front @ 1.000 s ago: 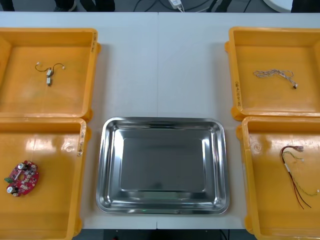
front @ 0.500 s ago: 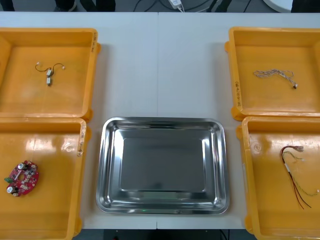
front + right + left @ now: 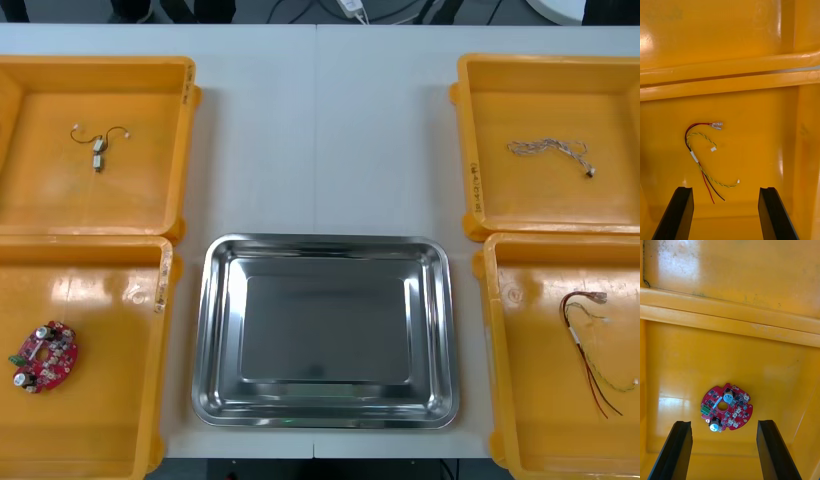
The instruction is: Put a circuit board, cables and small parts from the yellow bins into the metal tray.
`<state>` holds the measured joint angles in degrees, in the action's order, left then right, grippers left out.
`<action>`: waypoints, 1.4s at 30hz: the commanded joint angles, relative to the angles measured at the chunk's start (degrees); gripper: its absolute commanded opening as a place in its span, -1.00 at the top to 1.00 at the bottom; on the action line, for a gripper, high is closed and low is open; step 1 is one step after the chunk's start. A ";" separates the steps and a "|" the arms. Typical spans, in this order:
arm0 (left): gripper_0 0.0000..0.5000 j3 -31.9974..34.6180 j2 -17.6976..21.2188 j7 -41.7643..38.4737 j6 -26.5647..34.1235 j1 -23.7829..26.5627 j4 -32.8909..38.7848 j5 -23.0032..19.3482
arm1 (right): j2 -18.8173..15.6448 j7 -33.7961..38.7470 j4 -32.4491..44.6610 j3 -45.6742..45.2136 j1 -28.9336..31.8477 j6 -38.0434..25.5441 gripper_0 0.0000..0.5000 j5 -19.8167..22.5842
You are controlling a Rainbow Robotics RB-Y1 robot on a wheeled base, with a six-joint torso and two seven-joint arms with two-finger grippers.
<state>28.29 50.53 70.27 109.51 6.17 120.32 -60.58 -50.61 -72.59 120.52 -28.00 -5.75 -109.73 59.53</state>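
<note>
**Metal tray** [image 3: 325, 243]: at the centre of the table [image 3: 320, 120], bare and shiny, with nothing in it. No part of the task is done yet.

**Circuit board** [image 3: 42, 356]: lies flat in the yellow bin at 8 o'clock of the tray [image 3: 90, 250], toward that bin's outer side and clear of its walls. I judge it light and stiff, but fragile on its populated face (two can-shaped components stand proud of it). It is best taken edge to edge across the rim, not over the components. Being thin on a smooth floor, it may slide before the fingers bite.

**Left gripper** [image 3: 724, 423]: poised above the board with its fingers set wider than the board, which sits between them in the left wrist view. It holds nothing and touches nothing.

**Red and yellow cable** [image 3: 590, 345]: lies in the yellow bin at 4 o'clock of the tray [image 3: 497, 380], loosely curved with its ends spread. I judge it very light and limp, so it will droop and trail when lifted. The soundest hold is at the pale sleeve [image 3: 694, 156] where the strands are bound together.

**Right gripper** [image 3: 726, 189]: above the cable, spread wide and empty. The cable's tail ends lie between the fingers without contact.

**Other stock:** a twisted cable [image 3: 548, 150] lies in the bin at 2 o'clock, and small metal parts [image 3: 98, 150] in the bin at 10 o'clock.
</note>
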 commanded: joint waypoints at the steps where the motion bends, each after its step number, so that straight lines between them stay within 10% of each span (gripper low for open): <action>1: -1.00 1.71 -0.53 4.73 0.49 -1.17 1.68 0.58 | 0.61 -2.41 1.48 -2.00 0.75 -0.27 -1.00 0.47; 42: -1.00 1.71 -0.53 4.73 0.49 -1.17 1.68 0.58 | 0.61 -2.41 1.48 -2.00 0.75 -0.27 -1.00 0.47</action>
<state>28.29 50.53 70.27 109.51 6.17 120.32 -60.58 -50.61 -72.59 120.52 -28.00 -5.75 -109.73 59.53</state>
